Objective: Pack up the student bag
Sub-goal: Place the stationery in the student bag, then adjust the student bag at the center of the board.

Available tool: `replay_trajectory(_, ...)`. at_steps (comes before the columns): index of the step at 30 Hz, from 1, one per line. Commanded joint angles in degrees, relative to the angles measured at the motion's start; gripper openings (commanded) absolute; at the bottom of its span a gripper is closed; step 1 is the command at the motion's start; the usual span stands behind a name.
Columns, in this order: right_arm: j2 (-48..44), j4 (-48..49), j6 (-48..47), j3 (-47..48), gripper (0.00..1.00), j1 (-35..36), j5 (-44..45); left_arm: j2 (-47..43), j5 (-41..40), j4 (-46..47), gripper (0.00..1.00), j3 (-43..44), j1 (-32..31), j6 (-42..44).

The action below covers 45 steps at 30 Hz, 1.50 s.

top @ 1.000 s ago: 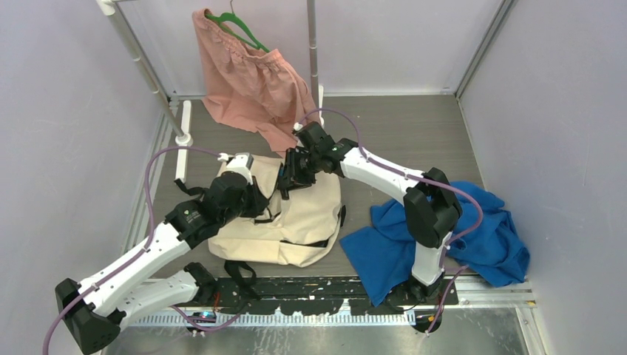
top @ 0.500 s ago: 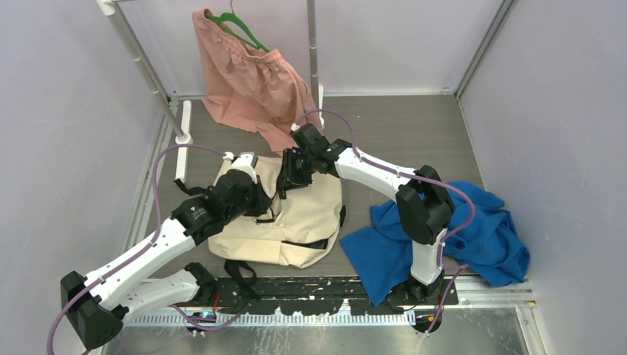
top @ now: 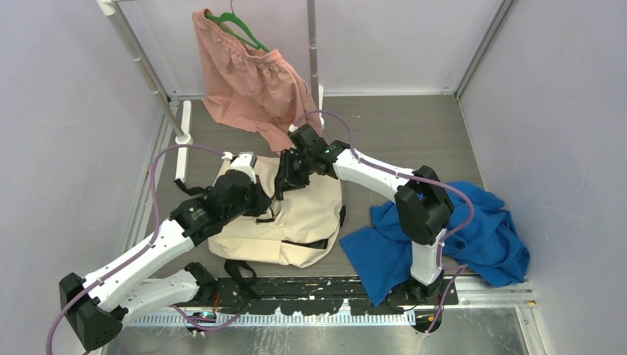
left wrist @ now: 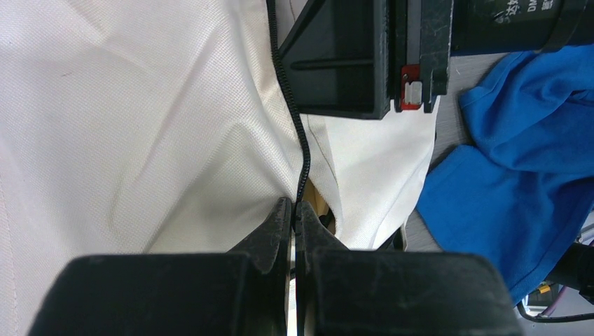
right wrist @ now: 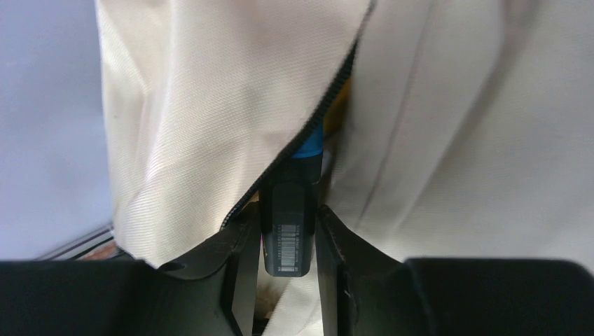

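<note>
While the student bag [top: 299,214] lies flat on the grey worktop [top: 399,133], left of centre and just ahead of the two arm bases, both arms reach over its far end. Seen from the left wrist, the left pincer [left wrist: 294,210] has its fingers pressed together, clamped on the bag's cream fabric right at the black zipper [left wrist: 301,140], which runs away from the fingertips. The right pincer [right wrist: 288,224] is closed on a slim black item [right wrist: 287,234] with a barcode label and a blue end; that end points into the gap where the zipper edges part. A crumpled blue cloth [top: 473,237] sits on the worktop to the right of the bag, beside the right arm's base. Behind the bag, a pink garment [top: 251,81] hangs from a green hanger [top: 236,28], its lower edge close to the right arm's wrist
</note>
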Motion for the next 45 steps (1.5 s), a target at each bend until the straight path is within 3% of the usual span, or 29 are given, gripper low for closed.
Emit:
replay_trajectory(1, -1.9, 6.6, 3.0, 1.0, 0.21, 1.9, -4.3, -1.6, -0.3, 5.3, 0.0, 0.7, 0.3, 0.1)
replay_trajectory(6, -3.9, 19.6, 7.3, -3.7, 0.45, 2.9, -8.9, -1.3, -0.2, 5.4, 0.0, 1.3, 0.3, 0.1)
replay_trajectory(10, -5.2, 15.0, 4.5, -3.4, 0.64, 2.4, -5.8, -1.9, -0.3, 5.1, 0.0, 1.4, 0.3, 0.3)
replay_trajectory(23, -15.6, 7.0, 0.5, -8.7, 0.64, 2.0, 1.3, -3.1, -0.3, 4.9, 0.0, 0.5, 0.3, 0.1)
replay_trajectory(28, -19.9, 2.5, -1.7, -11.5, 0.64, 1.8, 7.7, -1.6, 1.5, 6.9, 0.0, 0.9, 0.3, -1.4)
replay_trajectory(33, -24.5, 0.5, -2.2, -15.6, 0.64, 0.8, 10.6, 3.2, 6.1, 7.0, 0.27, 3.0, 0.3, -1.1)
replay_trajectory(37, -28.1, -2.4, -3.7, -17.2, 0.64, 0.7, 14.2, 5.3, 11.6, 8.0, 0.56, 4.0, 0.3, -1.4)
replay_trajectory(39, -29.7, -3.7, -4.5, -17.5, 0.63, 0.7, 15.4, 6.0, 13.9, 7.1, 0.61, 5.4, 0.3, -1.4)
replay_trajectory(45, -33.4, -7.4, -7.7, -16.4, 0.54, 5.5, 23.4, 1.3, 12.4, -3.0, 0.56, 7.7, 0.3, -1.3)
